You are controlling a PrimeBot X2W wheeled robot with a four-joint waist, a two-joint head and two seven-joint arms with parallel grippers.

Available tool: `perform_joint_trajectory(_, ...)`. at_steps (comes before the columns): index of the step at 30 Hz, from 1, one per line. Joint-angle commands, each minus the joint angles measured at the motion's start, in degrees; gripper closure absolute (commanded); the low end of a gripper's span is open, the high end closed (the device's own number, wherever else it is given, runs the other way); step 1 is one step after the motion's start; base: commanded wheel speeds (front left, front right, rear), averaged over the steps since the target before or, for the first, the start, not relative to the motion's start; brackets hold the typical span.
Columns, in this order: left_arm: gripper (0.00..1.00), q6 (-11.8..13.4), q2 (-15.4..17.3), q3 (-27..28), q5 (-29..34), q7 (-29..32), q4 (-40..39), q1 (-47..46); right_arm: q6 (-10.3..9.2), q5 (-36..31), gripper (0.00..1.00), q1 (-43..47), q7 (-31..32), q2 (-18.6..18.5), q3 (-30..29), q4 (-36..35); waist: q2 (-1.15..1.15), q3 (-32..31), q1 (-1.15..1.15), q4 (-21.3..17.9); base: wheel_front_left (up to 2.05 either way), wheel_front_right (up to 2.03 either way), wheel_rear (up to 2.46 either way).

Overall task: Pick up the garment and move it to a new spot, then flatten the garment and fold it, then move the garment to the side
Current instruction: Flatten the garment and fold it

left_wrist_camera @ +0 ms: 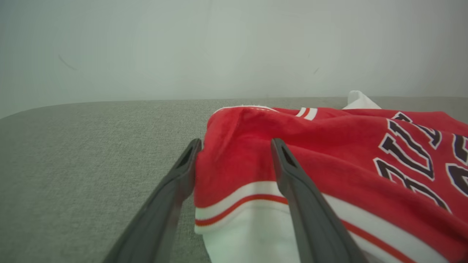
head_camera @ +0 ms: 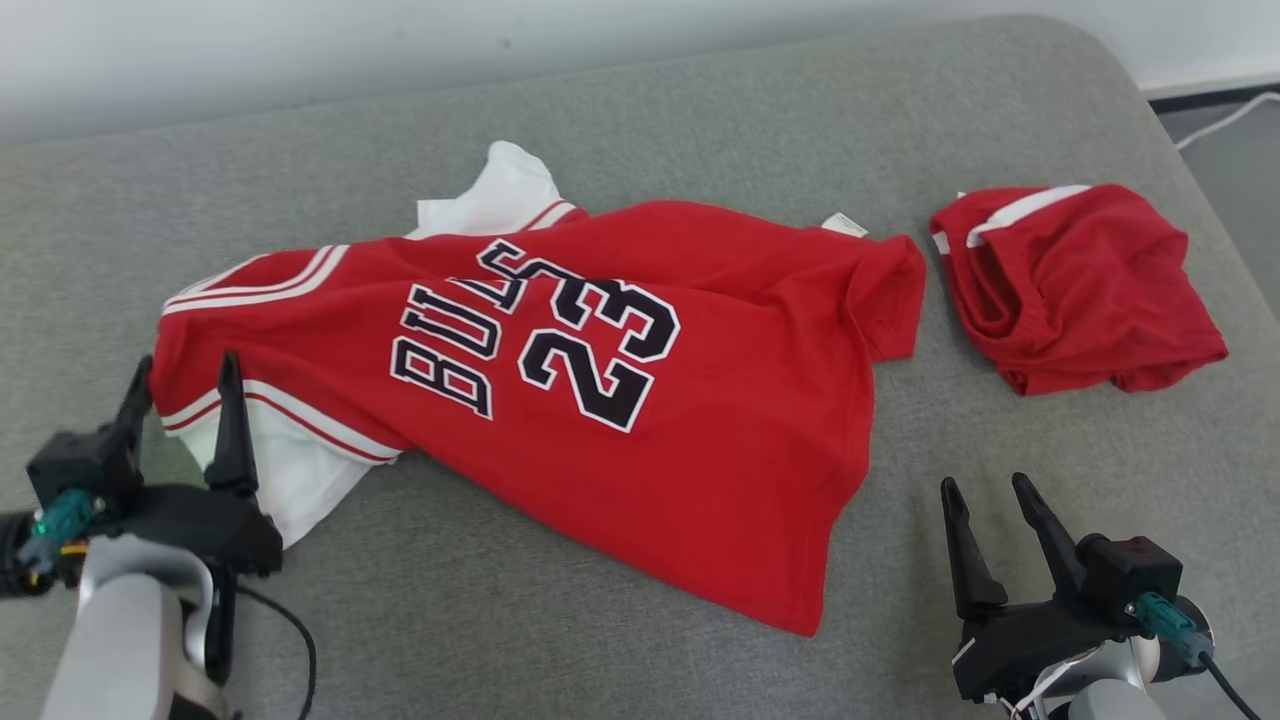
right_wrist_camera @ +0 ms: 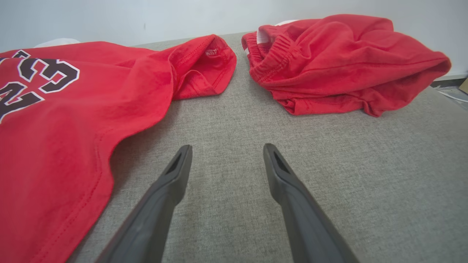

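The red jersey lay spread, lettered side up, across the middle of the grey padded surface, with its white-trimmed end at the near left. The left hand stood at that end with its fingers apart, one beside the cloth edge and the other over the red-and-white trim, clamped on nothing. The right hand, fingers likewise apart, was over bare surface to the near right of the jersey. A bunched red garment lay at the far right, just apart from the jersey.
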Motion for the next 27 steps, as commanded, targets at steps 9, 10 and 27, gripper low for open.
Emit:
perform_joint_trajectory(9,0.00,-0.1,-3.5,3.2,-2.2,-0.2,-5.0,9.7,0.00,-0.5,0.00,1.4,0.0,0.1,0.3,0.8,-0.01,-6.0,-0.01,4.4,0.00,0.00,0.00)
perform_joint_trajectory(10,0.00,-0.5,-4.0,3.1,-2.4,-0.2,-5.4,10.7,0.00,-0.6,0.00,1.6,0.0,0.1,0.1,0.8,-0.01,-6.4,-0.01,4.7,0.00,0.00,0.00)
perform_joint_trajectory(27,0.00,-3.8,-6.9,-0.7,-8.5,-0.2,-3.6,16.4,0.00,-0.4,0.00,2.1,0.0,-0.2,0.0,0.5,-0.01,-6.1,-0.01,3.9,0.00,0.00,0.00)
